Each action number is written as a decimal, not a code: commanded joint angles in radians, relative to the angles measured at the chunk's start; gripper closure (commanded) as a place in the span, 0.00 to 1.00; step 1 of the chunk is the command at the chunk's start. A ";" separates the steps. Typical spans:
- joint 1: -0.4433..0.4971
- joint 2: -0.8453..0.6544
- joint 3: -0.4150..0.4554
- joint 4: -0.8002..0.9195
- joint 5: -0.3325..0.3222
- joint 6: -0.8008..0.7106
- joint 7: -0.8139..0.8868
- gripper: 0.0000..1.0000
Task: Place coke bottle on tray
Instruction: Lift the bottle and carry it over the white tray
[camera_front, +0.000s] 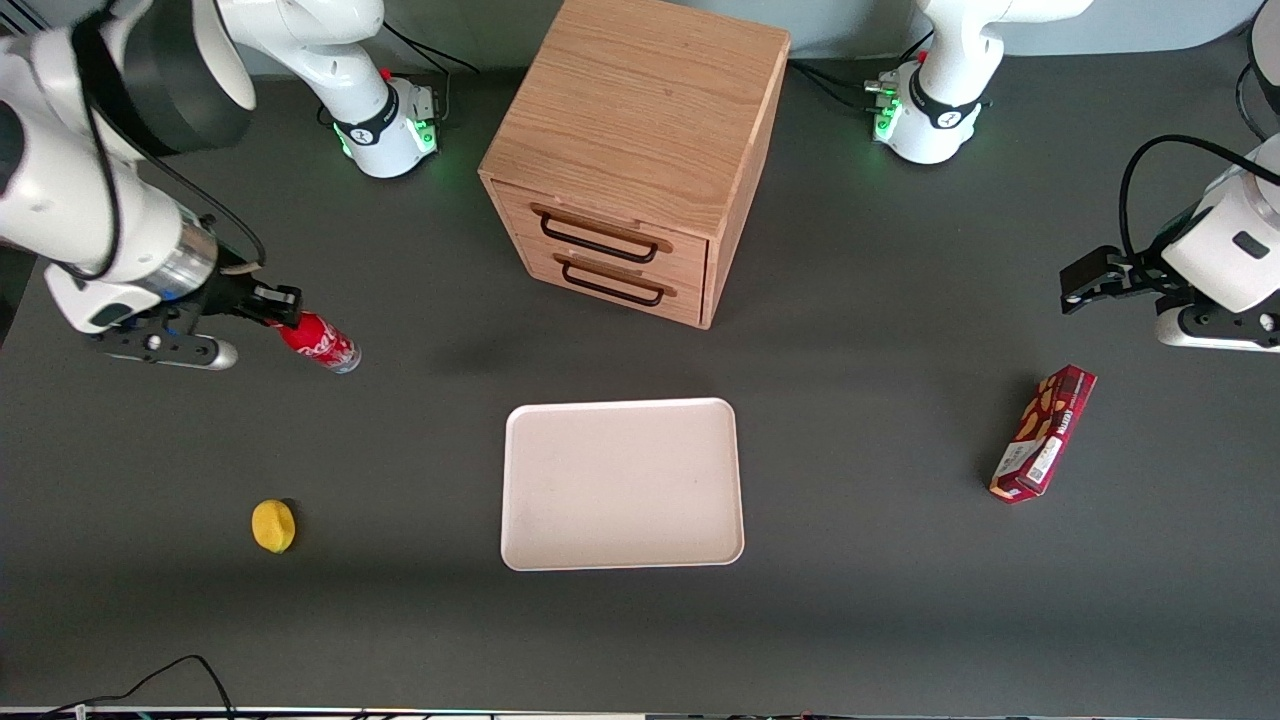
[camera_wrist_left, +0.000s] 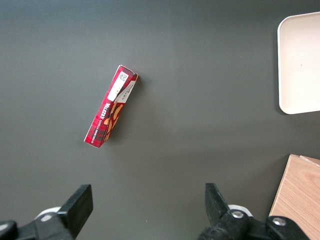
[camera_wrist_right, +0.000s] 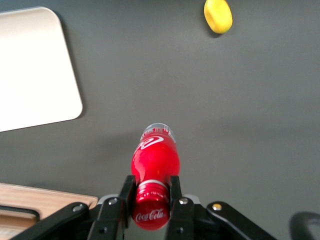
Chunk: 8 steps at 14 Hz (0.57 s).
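The coke bottle is small and red with a white script logo and a clear base. My right gripper is shut on its capped neck and holds it tilted, base pointing toward the tray. In the right wrist view the fingers clamp the neck of the bottle on both sides, with the red cap between them. The cream-white tray lies flat on the table, nearer the front camera than the drawer cabinet, well apart from the bottle. Its corner shows in the right wrist view.
A wooden two-drawer cabinet stands farther from the camera than the tray. A yellow lemon lies nearer the camera than the bottle. A dark red snack box lies toward the parked arm's end.
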 joint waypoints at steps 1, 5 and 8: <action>0.032 0.286 0.071 0.404 -0.004 -0.180 0.150 1.00; 0.101 0.574 0.165 0.678 -0.050 -0.117 0.488 1.00; 0.146 0.687 0.187 0.680 -0.133 0.092 0.660 1.00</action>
